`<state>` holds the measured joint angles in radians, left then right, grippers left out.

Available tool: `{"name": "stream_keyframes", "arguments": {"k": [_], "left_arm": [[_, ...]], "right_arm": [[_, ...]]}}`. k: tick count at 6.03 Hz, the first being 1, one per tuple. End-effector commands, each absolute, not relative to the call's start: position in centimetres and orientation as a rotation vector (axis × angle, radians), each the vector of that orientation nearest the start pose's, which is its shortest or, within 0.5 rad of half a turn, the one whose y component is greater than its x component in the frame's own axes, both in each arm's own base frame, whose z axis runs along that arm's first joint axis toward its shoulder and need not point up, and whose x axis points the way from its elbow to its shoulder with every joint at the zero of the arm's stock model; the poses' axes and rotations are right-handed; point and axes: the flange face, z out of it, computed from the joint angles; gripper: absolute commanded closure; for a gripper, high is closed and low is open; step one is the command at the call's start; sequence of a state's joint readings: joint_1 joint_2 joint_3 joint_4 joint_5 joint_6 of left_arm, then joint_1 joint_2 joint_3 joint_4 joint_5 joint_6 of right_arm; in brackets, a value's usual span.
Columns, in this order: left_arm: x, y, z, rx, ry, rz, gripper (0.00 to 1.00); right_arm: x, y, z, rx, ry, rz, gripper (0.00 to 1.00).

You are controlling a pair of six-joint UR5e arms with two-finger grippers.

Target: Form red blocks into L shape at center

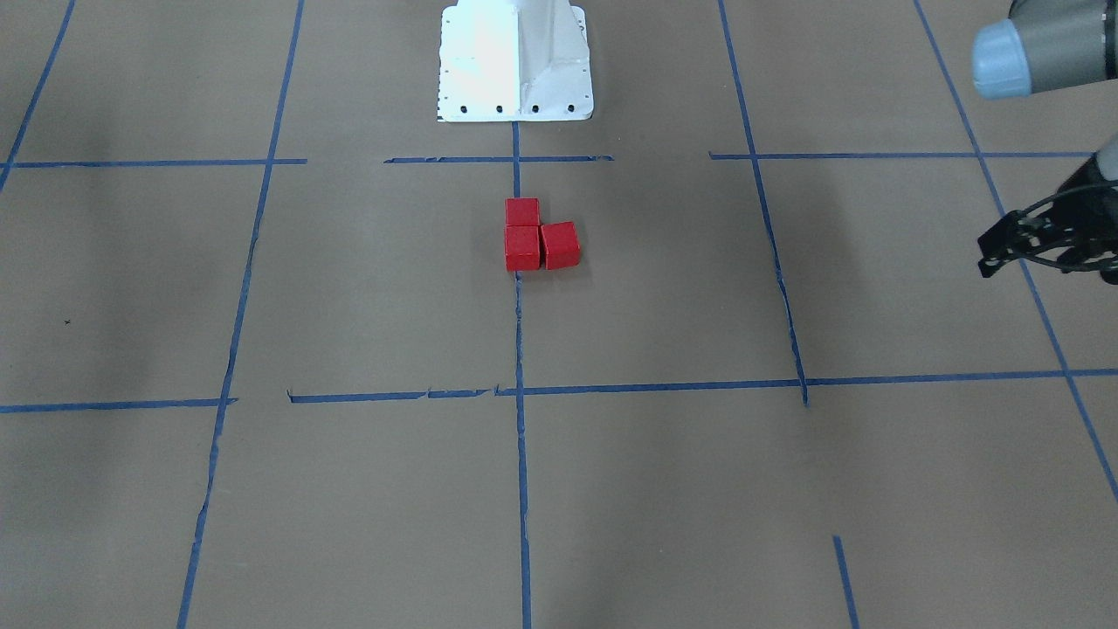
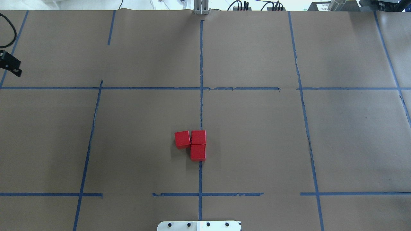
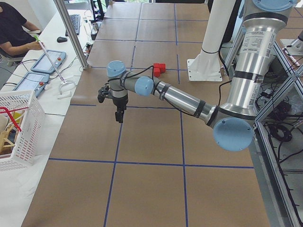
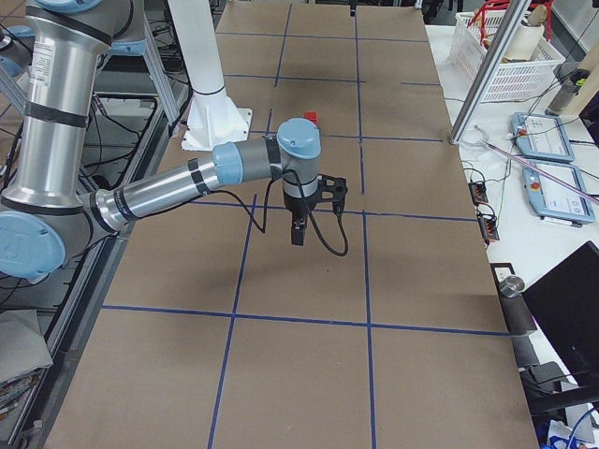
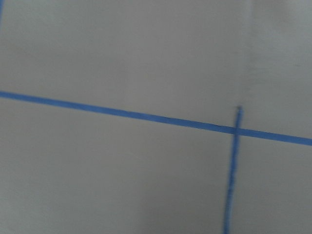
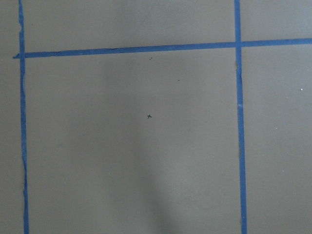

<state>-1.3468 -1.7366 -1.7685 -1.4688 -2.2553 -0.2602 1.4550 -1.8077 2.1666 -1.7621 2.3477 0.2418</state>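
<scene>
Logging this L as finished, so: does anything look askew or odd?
The left block is twisted slightly, not square with the corner block beside it. The third block lines up. The grid tape is ragged in places.

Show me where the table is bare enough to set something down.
Bare: the table cells either side of the red blocks, and the row beyond them. Crowded only on the centre line, where the blocks touch in an L. The left gripper hangs over the far-left corner.

Overhead and front views face each other — both share the red blocks (image 2: pixel 198 138).
</scene>
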Motion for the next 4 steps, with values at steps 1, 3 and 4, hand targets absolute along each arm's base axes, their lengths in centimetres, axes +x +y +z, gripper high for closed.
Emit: {"name": "stream_keyframes", "arguments": {"k": [1,3,4], "left_arm": [[0.3,-55.3,55.8,0.053,0.773,0.125,0.0],[-2.9,-55.2,57.2,0.053,0.771,0.084,0.0],[-3.9,-54.0,58.5,0.071,0.766,0.147,0.0]], "right_arm": [[4.7,-37.4,52.4,0.019,-0.789,0.047,0.0],[4.7,-37.5,57.7,-0.029,-0.785,-0.034,0.0],[4.7,-37.2,57.1,-0.016,-0.787,-0.048,0.0]]}}
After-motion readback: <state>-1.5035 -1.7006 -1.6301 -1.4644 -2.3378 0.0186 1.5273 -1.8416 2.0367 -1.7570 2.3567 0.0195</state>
